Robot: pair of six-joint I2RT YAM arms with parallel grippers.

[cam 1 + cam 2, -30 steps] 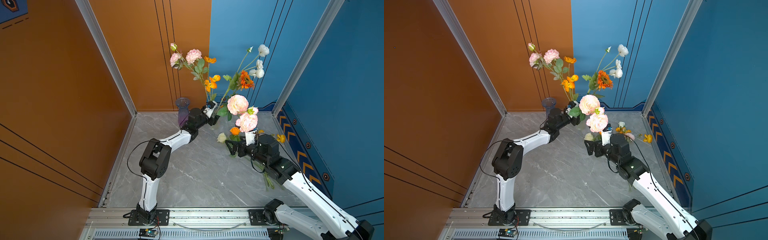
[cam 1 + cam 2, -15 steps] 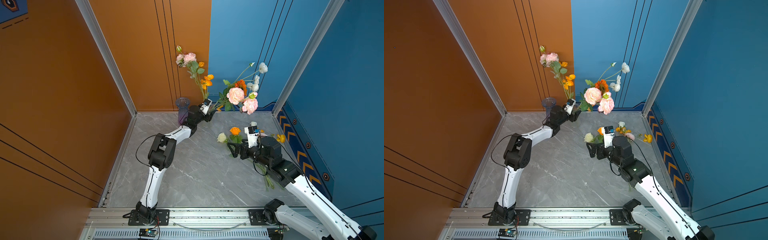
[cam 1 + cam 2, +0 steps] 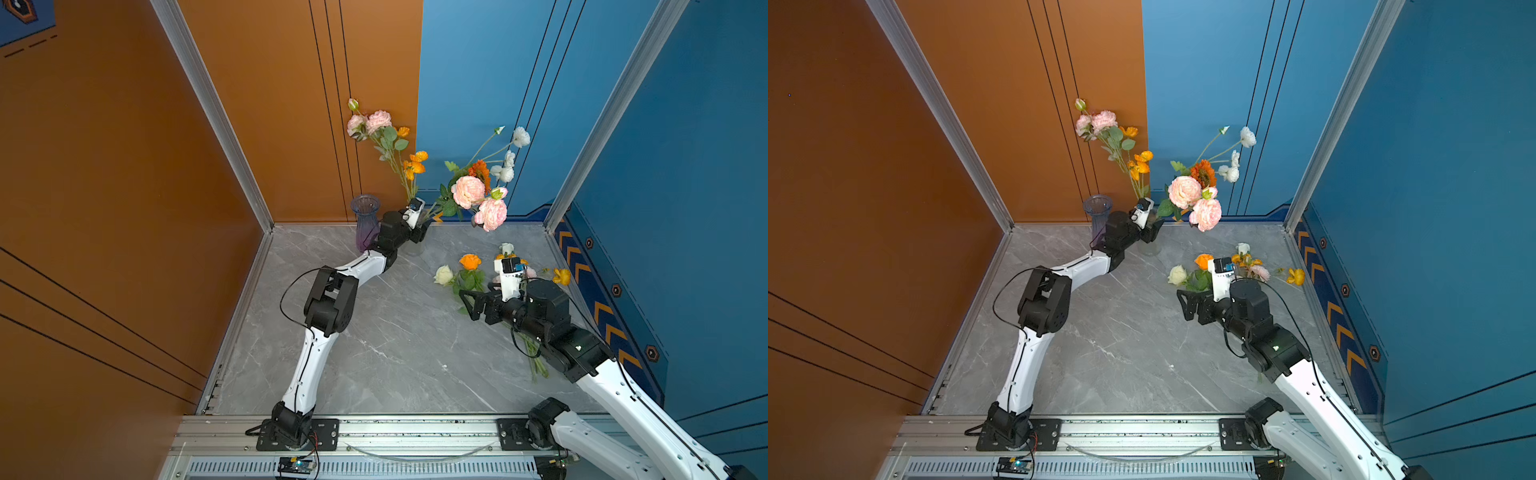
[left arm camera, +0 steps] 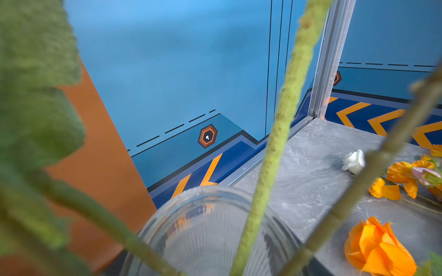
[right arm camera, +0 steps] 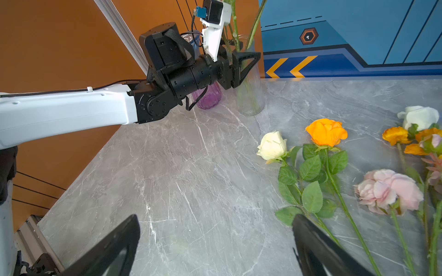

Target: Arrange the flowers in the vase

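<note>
Glass-clear, the vase (image 5: pixel 250 95) stood far on the surface (image 3: pixel 374 332) with our left pincer (image 3: pixel 423 228) clamped around it just below its mouth, our right pincer (image 5: pixel 215 222) gaping wide over loose blooms (image 5: pixel 326 132); we feared the right-leaning bunch might topple it.

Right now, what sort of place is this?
Likely a robot test cell, not a home: robot arms bolted to an aluminium rail, painted panel walls, and a grey tabletop set with flowers and vases.
</note>
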